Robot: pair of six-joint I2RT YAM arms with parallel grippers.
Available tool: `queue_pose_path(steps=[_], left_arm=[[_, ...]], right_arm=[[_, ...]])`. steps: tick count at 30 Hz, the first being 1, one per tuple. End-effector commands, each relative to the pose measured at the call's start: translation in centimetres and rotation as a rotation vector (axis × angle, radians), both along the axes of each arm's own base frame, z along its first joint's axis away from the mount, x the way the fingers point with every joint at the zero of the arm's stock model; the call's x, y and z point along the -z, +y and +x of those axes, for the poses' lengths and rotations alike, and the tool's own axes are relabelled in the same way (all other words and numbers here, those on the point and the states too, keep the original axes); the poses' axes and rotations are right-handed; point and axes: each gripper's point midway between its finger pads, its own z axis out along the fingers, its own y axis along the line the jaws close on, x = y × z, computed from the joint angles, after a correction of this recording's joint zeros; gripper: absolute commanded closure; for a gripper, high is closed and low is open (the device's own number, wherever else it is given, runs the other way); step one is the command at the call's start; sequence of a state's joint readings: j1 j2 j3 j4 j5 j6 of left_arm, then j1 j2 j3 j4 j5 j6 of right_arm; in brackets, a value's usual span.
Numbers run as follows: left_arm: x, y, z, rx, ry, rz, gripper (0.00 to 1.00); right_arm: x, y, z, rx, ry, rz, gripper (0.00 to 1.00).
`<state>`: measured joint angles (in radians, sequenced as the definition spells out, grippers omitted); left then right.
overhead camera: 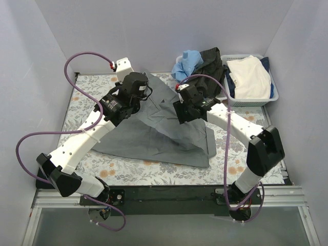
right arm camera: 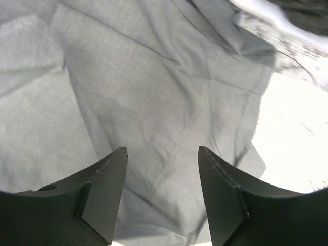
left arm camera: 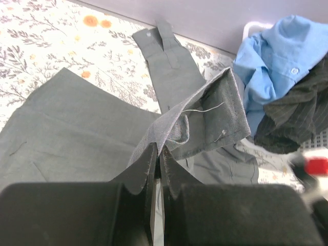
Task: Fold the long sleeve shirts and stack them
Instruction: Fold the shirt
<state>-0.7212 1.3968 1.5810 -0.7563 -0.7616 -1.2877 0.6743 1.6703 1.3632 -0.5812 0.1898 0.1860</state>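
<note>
The large mid-grey long sleeve shirt point(overhead camera: 154, 130) lies spread on the floral table, one sleeve point(left arm camera: 171, 61) stretched toward the back wall. My left gripper point(left arm camera: 159, 149) is shut on a raised fold of this grey shirt; from the top view it point(overhead camera: 145, 92) sits over the shirt's back left part. My right gripper point(right arm camera: 162, 151) hangs open just above the grey cloth with nothing between its fingers; the top view places it point(overhead camera: 180, 117) over the shirt's right half. A black shirt point(overhead camera: 212, 61) is in a second basket, left of the one with the white garment, and also shows in the left wrist view point(left arm camera: 297, 113).
A white lattice basket point(overhead camera: 251, 100) at the back right holds a white garment point(overhead camera: 248, 77). A blue shirt point(overhead camera: 187, 61) lies bunched beside the black one. Grey walls close in the table on three sides. Purple cables loop from both arms.
</note>
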Motion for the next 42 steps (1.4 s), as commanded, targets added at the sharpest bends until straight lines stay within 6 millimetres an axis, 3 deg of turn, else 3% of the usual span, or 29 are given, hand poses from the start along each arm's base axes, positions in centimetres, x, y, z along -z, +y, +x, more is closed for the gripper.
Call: queue_pose_path(steps=[1, 6, 9, 10, 13, 18, 23, 27, 34, 42], left_arm=[[-2.1, 1.0, 1.1, -0.075, -0.069, 0.008, 1.00], [-2.9, 0.0, 2.3, -0.080, -0.084, -0.007, 1.00], [-3.1, -0.9, 3.3, -0.092, -0.080, -0.030, 1.00], [-2.6, -1.5, 3.7, -0.090, -0.068, -0.034, 1.00], [-2.9, -2.6, 4.1, -0.086, -0.055, -0.088, 1.00], [-0.8, -3.6, 5.2, -0.112, 0.023, -0.060, 1.00], [-1.6, -4.0, 5.7, -0.117, 0.007, -0.072, 1.00], [-2.0, -4.6, 6.2, -0.111, 0.004, -0.086, 1.00], [-2.3, -4.0, 5.6, -0.126, 0.010, -0.100, 1.00], [-2.6, -3.4, 4.8, -0.127, 0.007, -0.106, 1.00]], right_arm=[[-2.1, -2.5, -1.5, 0.036, -0.052, 0.000, 0.35], [-1.6, -2.2, -5.0, -0.085, -0.005, 0.078, 0.61], [-3.0, -1.9, -7.3, -0.161, -0.015, 0.166, 0.89], [-2.2, -1.3, -8.9, -0.219, 0.024, 0.210, 0.97], [-3.0, -0.4, -11.3, -0.325, 0.000, 0.280, 0.99], [-4.3, 0.6, -13.2, -0.421, -0.059, 0.302, 0.99], [-2.3, 2.0, -15.3, -0.519, -0.090, 0.202, 0.99], [0.6, 2.4, -15.1, -0.506, -0.091, 0.092, 0.99], [0.8, 1.0, -9.6, -0.223, -0.274, -0.027, 0.99], [3.8, 1.8, -8.6, -0.164, -0.235, -0.061, 0.99]])
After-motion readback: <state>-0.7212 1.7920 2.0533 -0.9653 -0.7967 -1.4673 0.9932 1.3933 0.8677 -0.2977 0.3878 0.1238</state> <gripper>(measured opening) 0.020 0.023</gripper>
